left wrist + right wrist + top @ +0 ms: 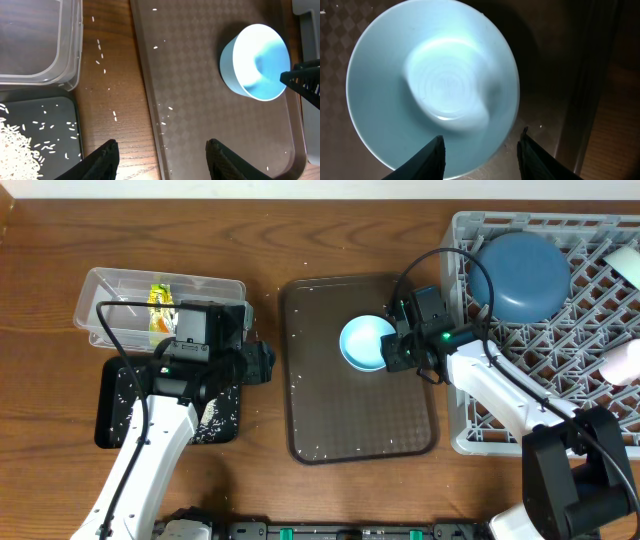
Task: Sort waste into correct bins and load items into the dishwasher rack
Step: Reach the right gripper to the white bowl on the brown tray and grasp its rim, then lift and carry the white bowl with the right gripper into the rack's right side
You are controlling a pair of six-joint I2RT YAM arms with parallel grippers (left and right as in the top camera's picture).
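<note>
A mint-green bowl (pixel 367 342) stands upright on the brown serving tray (pixel 330 410); it also shows in the left wrist view (pixel 255 62) and the right wrist view (pixel 430 85). My right gripper (pixel 392 345) is open at the bowl's right rim (pixel 481 140), one finger over the inside and one outside. My left gripper (pixel 262 363) is open and empty over the tray's left edge (pixel 162 145). The yellow-green wrapper (pixel 160 300) lies in the clear tub (pixel 100 285). Rice (pixel 17 147) lies in the black tray (pixel 115 395). The paper scrap and stick are out of view.
The grey rack (pixel 500 410) at the right holds the dark-blue dish (pixel 520 275), a white bowl (pixel 625 265) and a pink cup (pixel 625 365). Loose rice grains (pixel 100 50) lie on the wood between tub and serving tray, and a few (pixel 165 120) lie on the tray.
</note>
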